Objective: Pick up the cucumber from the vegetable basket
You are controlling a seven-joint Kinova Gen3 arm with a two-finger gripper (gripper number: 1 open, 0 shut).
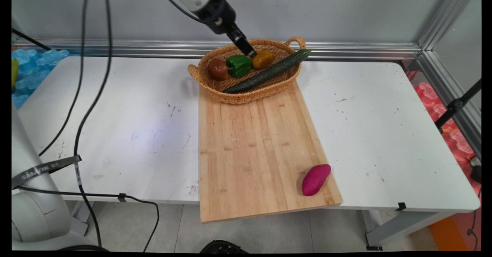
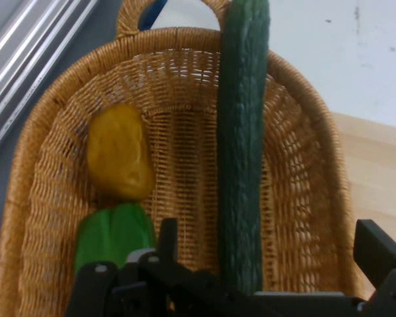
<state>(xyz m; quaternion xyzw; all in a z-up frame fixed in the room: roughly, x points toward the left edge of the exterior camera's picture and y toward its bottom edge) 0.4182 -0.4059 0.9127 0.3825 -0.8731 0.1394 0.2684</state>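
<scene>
A purple sweet potato (image 1: pixel 315 179) lay on the near right corner of the cutting board (image 1: pixel 253 145), on the tabletop (image 1: pixel 115 114). Farther back, the basket (image 1: pixel 246 93) held a brown vegetable (image 1: pixel 218 69), green pepper (image 1: pixel 238 65), yellow pepper (image 1: pixel 263 59) and cucumber (image 1: pixel 269 72). The gripper (image 1: pixel 251 54), fingers apart, hung apparently just above the peppers.

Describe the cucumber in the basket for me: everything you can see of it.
The cucumber is long, dark green and slightly bumpy, in one piece. It lies slantwise in the woven basket, its lower end down on the basket floor at the near left, its upper end resting on the rim beside the far handle and sticking out past it. It sits apart from the yellow pepper and green pepper. The gripper hangs above the basket, jaws open, not touching the cucumber.
</scene>
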